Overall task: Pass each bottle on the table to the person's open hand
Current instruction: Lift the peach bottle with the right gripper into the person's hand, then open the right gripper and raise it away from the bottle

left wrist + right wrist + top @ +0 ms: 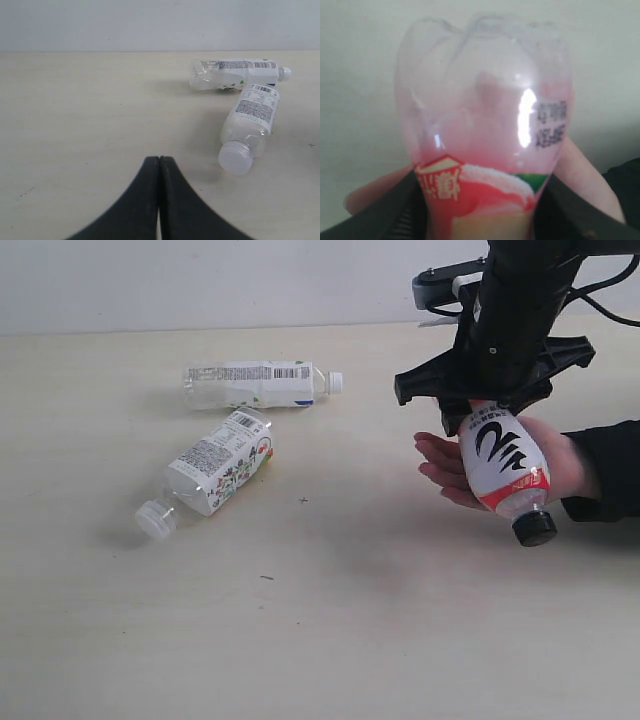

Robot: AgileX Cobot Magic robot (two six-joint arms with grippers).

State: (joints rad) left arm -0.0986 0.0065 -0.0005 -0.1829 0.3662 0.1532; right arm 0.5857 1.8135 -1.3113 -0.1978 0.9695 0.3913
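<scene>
Black right jaws grasp the base end of the pink-white bottle [503, 465], which is tilted with its black cap [535, 528] lowest and lies over the person's open hand [438, 462]; whether they touch cannot be told. Left jaws are clenched on nothing. On the pale worktop [350, 630], the far white-labelled bottle [255, 385] and the near white-labelled bottle [215, 472] lie on their sides, just beside each other.

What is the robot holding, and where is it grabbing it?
The right gripper holds the clear plastic bottle with pink-white label and black cap by its body near the base end. The left gripper holds nothing.
</scene>
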